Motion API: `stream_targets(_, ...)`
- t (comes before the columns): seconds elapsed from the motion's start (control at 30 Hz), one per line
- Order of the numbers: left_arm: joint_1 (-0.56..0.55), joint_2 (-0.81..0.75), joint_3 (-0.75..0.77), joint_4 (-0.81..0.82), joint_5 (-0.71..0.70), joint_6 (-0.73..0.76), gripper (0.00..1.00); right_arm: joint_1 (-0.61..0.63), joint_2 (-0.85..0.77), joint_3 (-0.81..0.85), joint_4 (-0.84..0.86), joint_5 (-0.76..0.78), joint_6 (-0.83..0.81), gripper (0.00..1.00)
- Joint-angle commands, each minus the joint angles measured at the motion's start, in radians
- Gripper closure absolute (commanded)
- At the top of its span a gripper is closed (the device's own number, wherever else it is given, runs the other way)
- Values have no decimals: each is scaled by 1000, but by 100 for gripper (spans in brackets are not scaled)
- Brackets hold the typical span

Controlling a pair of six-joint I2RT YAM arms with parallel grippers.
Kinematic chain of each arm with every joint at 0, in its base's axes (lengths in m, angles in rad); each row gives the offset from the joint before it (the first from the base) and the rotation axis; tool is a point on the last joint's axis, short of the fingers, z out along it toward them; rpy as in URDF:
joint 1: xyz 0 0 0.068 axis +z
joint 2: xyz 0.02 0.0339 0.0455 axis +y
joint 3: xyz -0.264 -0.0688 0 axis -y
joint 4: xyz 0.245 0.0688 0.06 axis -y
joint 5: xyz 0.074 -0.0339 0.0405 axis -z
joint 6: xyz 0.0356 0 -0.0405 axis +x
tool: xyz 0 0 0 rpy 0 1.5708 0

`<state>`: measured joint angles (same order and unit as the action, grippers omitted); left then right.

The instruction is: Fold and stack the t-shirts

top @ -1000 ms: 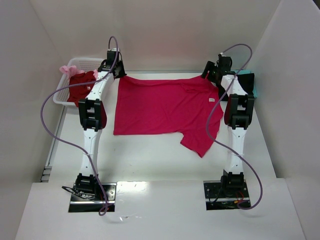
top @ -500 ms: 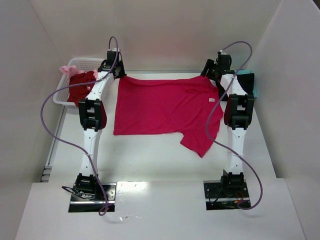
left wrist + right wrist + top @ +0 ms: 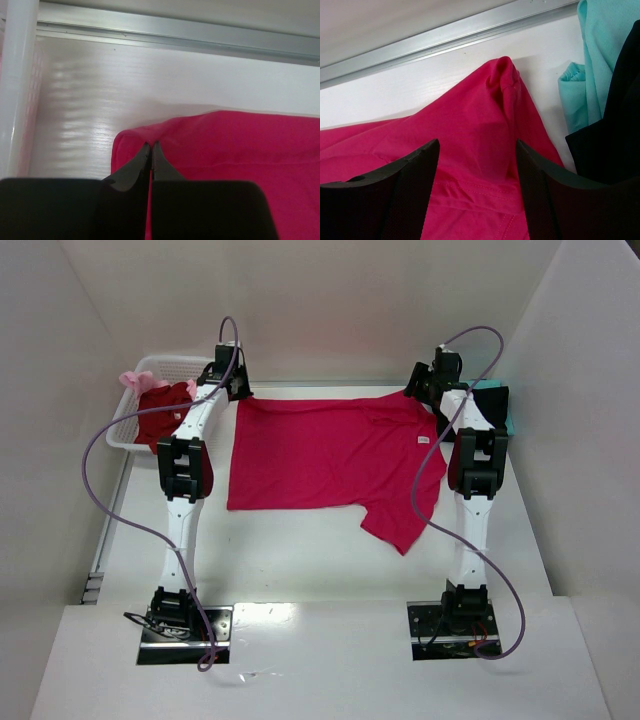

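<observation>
The left end effector (image 3: pixel 151 149) is clamped on the upper-left corner of the pink shirt (image 3: pixel 320 452); the right end effector (image 3: pixel 477 145) gapes wide over its bunched shoulder.

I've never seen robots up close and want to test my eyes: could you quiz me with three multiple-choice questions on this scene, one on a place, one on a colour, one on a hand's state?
1. Where is the white basket?
A) far left corner
B) near right corner
C) dead centre

2. What colour is the t-shirt spread out in the middle?
A) teal
B) crimson-pink
C) black

3. How does the right hand hold its fingers?
A) wide apart
B) pressed together
C) gripping the basket

Answers:
1 A, the top view shows it far left.
2 B, the spread cloth is crimson-pink.
3 A, the wrist view shows a gap, with a cloth fold between the fingers.
</observation>
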<state>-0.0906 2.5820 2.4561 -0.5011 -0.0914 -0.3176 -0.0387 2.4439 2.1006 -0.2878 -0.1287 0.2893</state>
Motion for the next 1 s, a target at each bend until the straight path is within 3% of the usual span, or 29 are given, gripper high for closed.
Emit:
stream_targets(0.0,-5,-62,-8,27,2,22,100,8,-20,-16,21,9,-18,32)
stream_targets(0.7,-5,-62,-26,36,2,22,100,17,7,-45,12,-9,-18,37)
stream_targets(0.97,-5,-71,-36,45,2,22,100,17,37,-7,12,-28,-18,58)
